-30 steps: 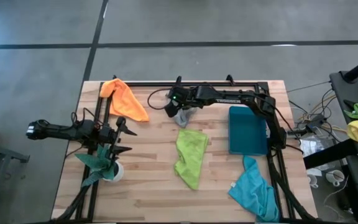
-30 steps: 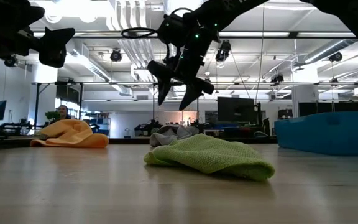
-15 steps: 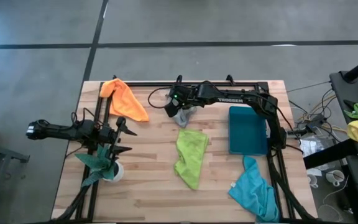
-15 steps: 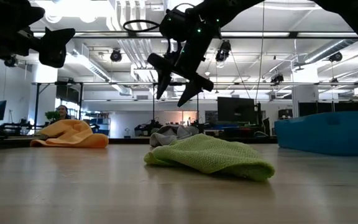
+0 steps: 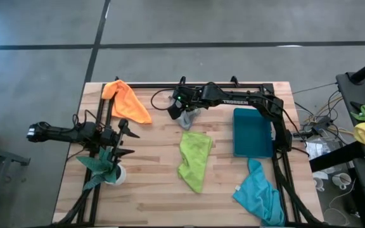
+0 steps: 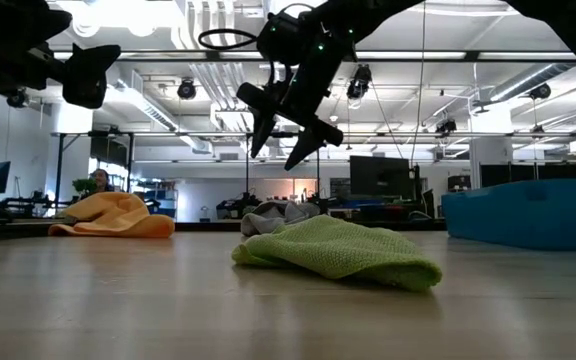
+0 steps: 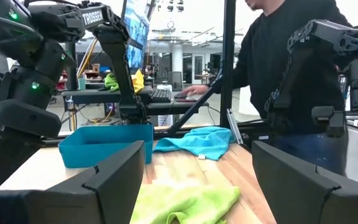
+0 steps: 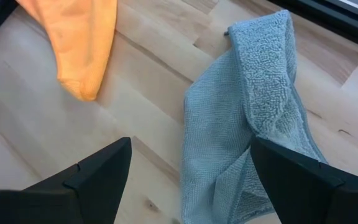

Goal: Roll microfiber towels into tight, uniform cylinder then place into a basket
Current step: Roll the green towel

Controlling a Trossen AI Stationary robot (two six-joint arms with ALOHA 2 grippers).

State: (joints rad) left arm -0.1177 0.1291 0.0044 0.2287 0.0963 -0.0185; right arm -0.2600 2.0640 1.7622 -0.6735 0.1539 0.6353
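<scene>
**Right end effector poised over the grey towel, fingers apart**

I'm taking the basket (image 5: 252, 133) as my landmark, sitting toward the right side of the counter (image 5: 151, 190), and going left to right.

Farthest from the basket, over the counter's left part, my left end effector (image 5: 124, 140) hangs with its fingers spread and nothing between them. It sits right by the leafy plant (image 5: 106, 166) in its white pot. Through its wrist camera I see the basket across the counter, the turquoise towel (image 7: 197, 140) to the right of it, and a person (image 7: 291, 68) in a dark top standing behind the frame.

The orange towel (image 5: 127, 101) lies crumpled at the far-left corner, well apart from the basket.

Closer in, my right end effector (image 6: 280, 128) hovers above the grey towel (image 8: 253, 124), fingers apart and gripping nothing; in the low view it is clearly off the cloth. The grey towel lies bunched and partly folded over itself, to the left of the basket near the counter's rear rail.

The lime green towel (image 5: 194, 158) lies loosely spread just to the left of the basket, nearer the front than the grey one.

The basket holds nothing that I can see.

The turquoise towel sits in a heap just in front of the basket, at the counter's front-right corner.
</scene>
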